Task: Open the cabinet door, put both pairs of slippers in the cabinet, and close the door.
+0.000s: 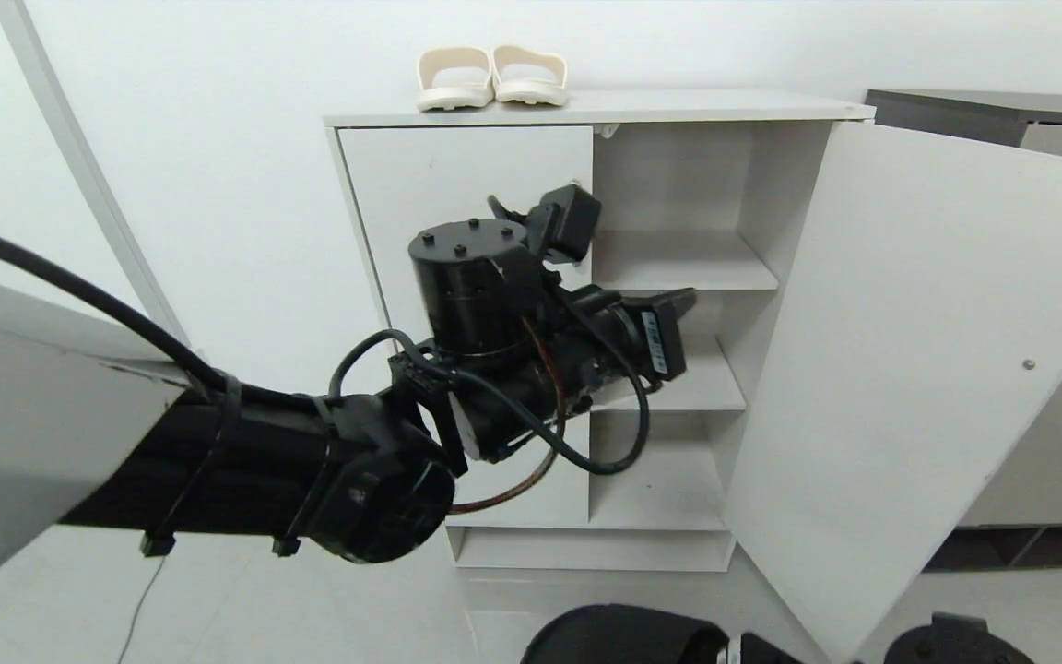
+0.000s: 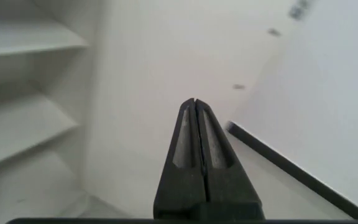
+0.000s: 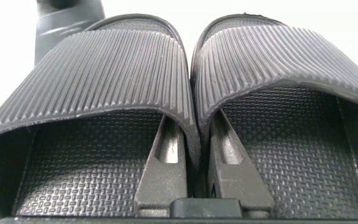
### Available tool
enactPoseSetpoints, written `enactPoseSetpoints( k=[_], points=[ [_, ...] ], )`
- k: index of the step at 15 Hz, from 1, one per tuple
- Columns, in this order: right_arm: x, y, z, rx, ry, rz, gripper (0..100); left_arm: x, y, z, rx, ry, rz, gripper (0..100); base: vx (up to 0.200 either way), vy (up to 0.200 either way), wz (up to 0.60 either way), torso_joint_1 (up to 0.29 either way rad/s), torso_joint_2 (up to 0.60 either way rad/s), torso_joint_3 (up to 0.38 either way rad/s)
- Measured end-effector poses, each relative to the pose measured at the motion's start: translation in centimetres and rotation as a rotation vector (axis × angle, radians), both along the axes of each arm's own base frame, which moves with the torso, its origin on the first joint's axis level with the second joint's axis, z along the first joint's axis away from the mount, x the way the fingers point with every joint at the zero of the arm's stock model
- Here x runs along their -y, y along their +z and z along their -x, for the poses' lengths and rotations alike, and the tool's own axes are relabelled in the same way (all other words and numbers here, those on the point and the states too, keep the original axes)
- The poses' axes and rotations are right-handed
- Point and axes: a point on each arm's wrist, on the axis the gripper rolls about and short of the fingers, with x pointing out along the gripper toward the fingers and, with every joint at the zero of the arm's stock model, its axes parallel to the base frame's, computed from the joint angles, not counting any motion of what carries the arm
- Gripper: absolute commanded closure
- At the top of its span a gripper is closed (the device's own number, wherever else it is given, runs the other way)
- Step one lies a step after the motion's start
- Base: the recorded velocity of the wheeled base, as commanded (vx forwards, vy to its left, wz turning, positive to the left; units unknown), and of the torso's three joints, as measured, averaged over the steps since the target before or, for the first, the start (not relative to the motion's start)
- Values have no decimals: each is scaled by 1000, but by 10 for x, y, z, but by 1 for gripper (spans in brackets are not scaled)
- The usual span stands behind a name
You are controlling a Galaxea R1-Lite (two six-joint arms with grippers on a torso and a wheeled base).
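Note:
The white cabinet (image 1: 605,106) stands against the wall with its right door (image 1: 918,369) swung wide open and its left door (image 1: 466,175) closed. Bare shelves (image 1: 678,263) show inside. A cream pair of slippers (image 1: 492,78) sits on the cabinet top. My left gripper (image 1: 683,309) is held in front of the open compartment at middle-shelf height, shut with nothing in it (image 2: 194,106). My right gripper (image 3: 194,134) is shut on the black pair of slippers (image 3: 135,74), one finger inside each slipper, pinching their adjoining side walls together.
A grey cabinet (image 1: 1001,106) stands behind the open door on the right. The open door juts out towards me and takes up the right side. A thin cable (image 1: 139,599) lies on the pale floor at the lower left.

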Motion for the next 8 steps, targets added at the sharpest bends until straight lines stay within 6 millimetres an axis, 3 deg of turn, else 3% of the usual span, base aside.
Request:
enactPoseSetpoints(
  k=[2,4,8],
  points=[
    [1,1,-29,3,-149,-14,100,-23,10,-6,17,131,13,100,0,0,0,0,0,0],
    [1,1,-69,17,-352,-35,100,-59,14,-1,30,250,-17,100,0,0,0,0,0,0],
    [-11,-5,-129,94,-721,-42,100,-139,1,45,33,553,-164,100,0,0,0,0,0,0]
  ],
)
